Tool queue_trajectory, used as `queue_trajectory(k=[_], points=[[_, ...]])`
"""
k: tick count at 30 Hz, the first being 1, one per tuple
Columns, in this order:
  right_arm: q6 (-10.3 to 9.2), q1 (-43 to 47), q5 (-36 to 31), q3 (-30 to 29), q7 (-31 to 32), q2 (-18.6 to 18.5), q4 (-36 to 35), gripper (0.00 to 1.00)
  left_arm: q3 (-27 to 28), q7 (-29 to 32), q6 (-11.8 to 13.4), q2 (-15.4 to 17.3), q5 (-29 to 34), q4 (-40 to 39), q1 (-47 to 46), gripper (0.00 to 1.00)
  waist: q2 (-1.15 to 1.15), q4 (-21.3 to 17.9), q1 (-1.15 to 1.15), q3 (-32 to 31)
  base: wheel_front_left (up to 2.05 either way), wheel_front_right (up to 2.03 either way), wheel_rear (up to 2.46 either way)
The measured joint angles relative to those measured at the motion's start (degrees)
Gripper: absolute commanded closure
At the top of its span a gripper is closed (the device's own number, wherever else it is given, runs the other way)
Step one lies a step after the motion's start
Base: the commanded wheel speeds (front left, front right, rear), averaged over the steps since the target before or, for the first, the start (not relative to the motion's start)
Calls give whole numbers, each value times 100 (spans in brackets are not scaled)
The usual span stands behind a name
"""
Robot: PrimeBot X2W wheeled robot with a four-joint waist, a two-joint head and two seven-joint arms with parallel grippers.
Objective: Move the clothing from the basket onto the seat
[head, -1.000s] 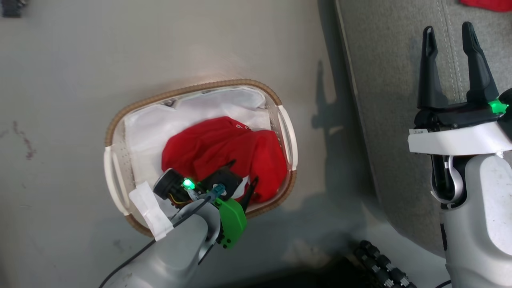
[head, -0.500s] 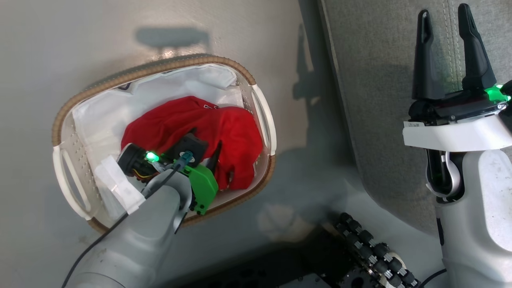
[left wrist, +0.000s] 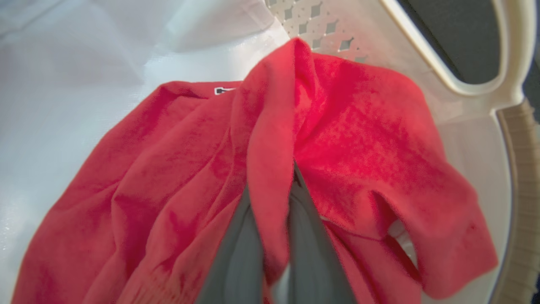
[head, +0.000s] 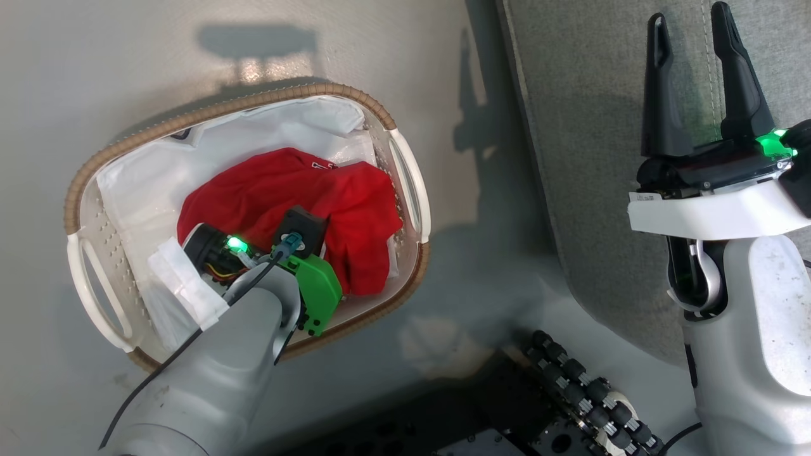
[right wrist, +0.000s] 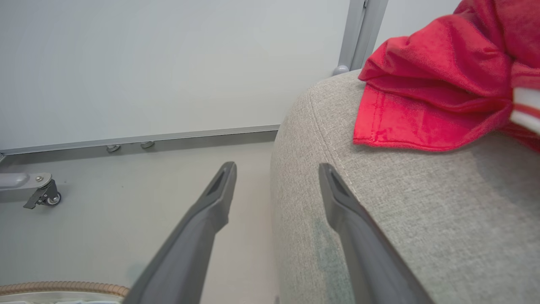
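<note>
Looks half done: first garment [right wrist: 434, 93] on seat [right wrist: 422, 219], second garment [head: 279, 190] in basket [head: 222, 109], pinched by left gripper [left wrist: 272, 181]; right gripper [head: 689, 25] spread, empty. Needs lift and transfer.

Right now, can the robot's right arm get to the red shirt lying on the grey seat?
Probably yes. The right gripper is open and points along the seat, and the red garment lies on it further ahead, with nothing between them.
</note>
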Motion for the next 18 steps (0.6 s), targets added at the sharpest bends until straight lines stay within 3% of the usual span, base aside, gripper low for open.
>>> queue_trajectory(k=[8,18], points=[[0,34,-204,3,0,1,147,0,154,0,-74,-25,-66,-515,314,100,0,77,0,-335,0,0,0],[0,360,-535,-78,0,4,483,0,558,0,-136,130,16,-1704,891,100,0,308,-1,-1156,0,0,0]])
